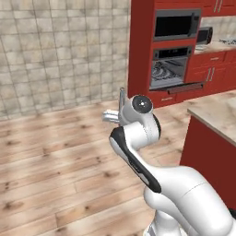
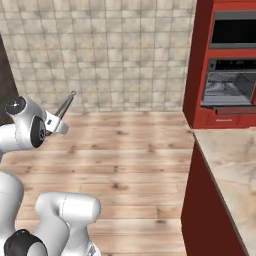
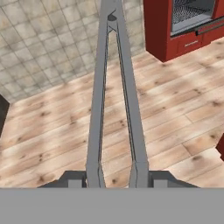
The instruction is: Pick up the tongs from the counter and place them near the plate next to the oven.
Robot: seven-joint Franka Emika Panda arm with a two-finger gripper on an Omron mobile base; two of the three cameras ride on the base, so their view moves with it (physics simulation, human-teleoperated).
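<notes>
- Over the wooden floor [image 3: 52,131], well away from the counter [image 2: 232,165], the claw [image 3: 117,177] is clamped on the tongs [image 3: 114,87], gripping the two thin arms near their open ends.
- Seen from the hand, the tongs run straight out from the fingertips [image 3: 94,173], their arms converging to the joined end at the far tip.
- From the right base camera, the tongs [image 2: 64,108] stick up at a slant from the hand, with the tiled wall [image 2: 100,50] behind them.
- From the left base camera, a short length of the tongs [image 1: 121,97] shows above the wrist.
- The pick-up looks done; the step in hand is the carry toward the place-down spot.
- The corner of the counter [image 1: 216,115] lies to the robot's right, with the red cabinetry holding the built-in wall ovens [image 1: 173,50] beyond it.
- The grey countertop oven shows at the upper right of the left base view, but the plate cannot be made out here, so I cannot tell where the drop point lies.
- Next, I judge, the base or arm must turn toward the counter, find the plate, and lower the tongs beside it before letting go.
</notes>
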